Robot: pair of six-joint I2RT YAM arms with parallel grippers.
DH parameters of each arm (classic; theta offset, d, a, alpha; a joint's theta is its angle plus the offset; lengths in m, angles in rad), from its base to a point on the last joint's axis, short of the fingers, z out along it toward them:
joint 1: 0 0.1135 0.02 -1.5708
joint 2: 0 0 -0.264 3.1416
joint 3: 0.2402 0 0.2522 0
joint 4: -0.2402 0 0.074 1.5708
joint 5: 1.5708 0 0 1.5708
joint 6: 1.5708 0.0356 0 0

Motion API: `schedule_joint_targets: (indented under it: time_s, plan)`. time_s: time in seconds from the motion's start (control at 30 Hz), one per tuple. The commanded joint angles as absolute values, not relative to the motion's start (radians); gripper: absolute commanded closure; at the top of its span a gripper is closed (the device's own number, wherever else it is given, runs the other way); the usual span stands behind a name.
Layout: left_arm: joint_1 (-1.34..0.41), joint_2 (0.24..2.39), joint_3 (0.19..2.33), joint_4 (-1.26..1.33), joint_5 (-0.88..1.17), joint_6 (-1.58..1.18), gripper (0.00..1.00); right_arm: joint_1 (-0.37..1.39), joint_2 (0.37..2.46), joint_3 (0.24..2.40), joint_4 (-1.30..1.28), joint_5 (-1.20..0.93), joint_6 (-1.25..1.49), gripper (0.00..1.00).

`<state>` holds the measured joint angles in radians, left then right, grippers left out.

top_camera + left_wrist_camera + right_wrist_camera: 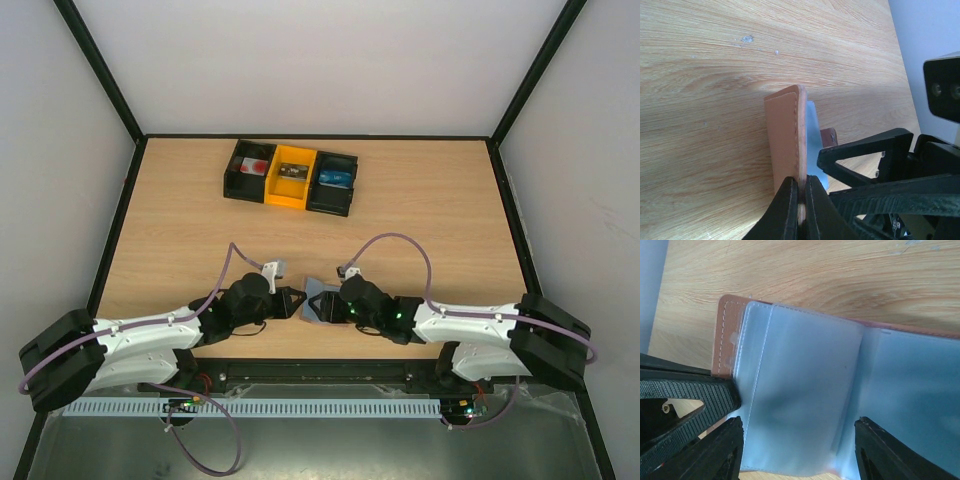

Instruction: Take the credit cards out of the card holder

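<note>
The card holder (317, 301) is near the table's front edge, between the two grippers. It is open, with a brown stitched rim and grey-blue clear pockets (805, 385). My left gripper (301, 298) is shut on the holder's brown edge (785, 135) and holds it on edge; its jaws (801, 200) clamp the rim. My right gripper (333, 302) is open, its fingers (799, 429) either side of one pocket. I see no card in the pockets. One black finger (700, 390) of the left gripper shows at the holder's left edge.
Three small bins stand in a row at the back: a black one (249, 171) with something red, an orange one (291, 176), and a black one (333, 183) with something blue. Black frame rails run along the table edges.
</note>
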<state>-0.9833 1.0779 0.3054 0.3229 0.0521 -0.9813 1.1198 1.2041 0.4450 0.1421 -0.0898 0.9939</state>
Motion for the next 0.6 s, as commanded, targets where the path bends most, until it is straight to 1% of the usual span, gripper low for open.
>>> schedule_joint_targets:
  time_s: [0.0, 0.07, 0.17, 0.33, 0.57]
  plan:
    - [-0.989, 1.064, 0.293, 0.353, 0.054, -0.988, 0.97, 1.126, 1.255, 0.43, 0.268, -0.143, 0.992, 0.38]
    - [-0.989, 1.066, 0.293, 0.354, 0.055, -0.989, 0.97, 1.126, 1.283, 0.43, 0.283, -0.154, 0.994, 0.37]
    - [-0.989, 1.063, 0.292, 0.354, 0.055, -0.988, 0.97, 1.126, 1.312, 0.429, 0.257, -0.119, 0.999, 0.39]
    - [-0.989, 1.054, 0.287, 0.345, 0.049, -0.986, 0.97, 1.126, 1.292, 0.425, 0.153, -0.015, 0.989, 0.47]
    - [-0.989, 1.06, 0.284, 0.35, 0.049, -0.984, 0.97, 1.126, 1.25, 0.399, 0.078, 0.045, 0.989, 0.56]
